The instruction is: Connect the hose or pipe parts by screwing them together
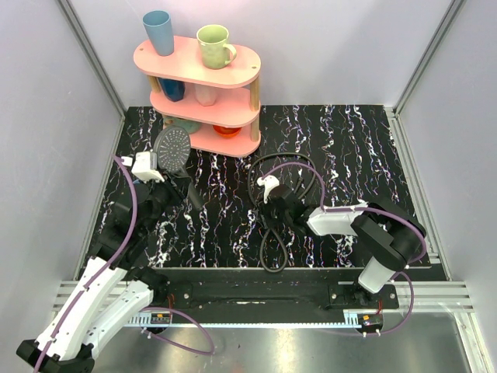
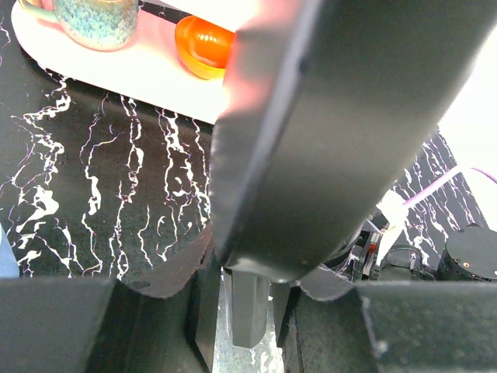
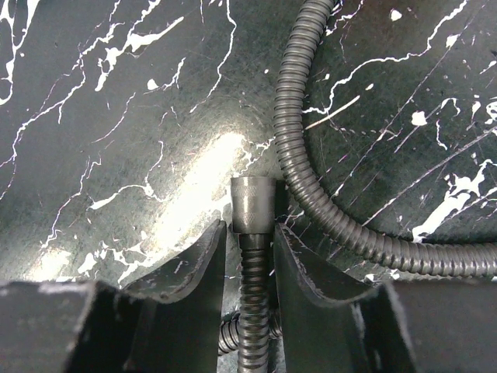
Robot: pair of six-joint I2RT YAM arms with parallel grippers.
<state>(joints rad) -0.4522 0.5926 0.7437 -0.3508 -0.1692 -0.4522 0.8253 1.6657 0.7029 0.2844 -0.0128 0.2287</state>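
The shower head (image 1: 172, 146) has a round grey perforated face and a dark handle (image 2: 334, 140). It is held up above the marbled table at the left. My left gripper (image 1: 169, 185) (image 2: 248, 289) is shut on the handle, which fills most of the left wrist view. The black ribbed hose (image 1: 268, 247) lies looped mid-table. One end of it, with a knurled metal nut (image 3: 252, 205), sticks out just past the fingertips of my right gripper (image 1: 273, 207) (image 3: 250, 235). That gripper is shut on the hose (image 3: 253, 311) right behind the nut. Another stretch of hose (image 3: 311, 186) curves past on the right.
A pink three-tier shelf (image 1: 203, 68) stands at the back left, close behind the shower head. It holds a blue cup (image 1: 159, 33), a green mug (image 1: 215, 45), an orange bowl (image 2: 203, 48) and a teal mug (image 2: 97, 19). Walls with aluminium rails enclose the table on three sides.
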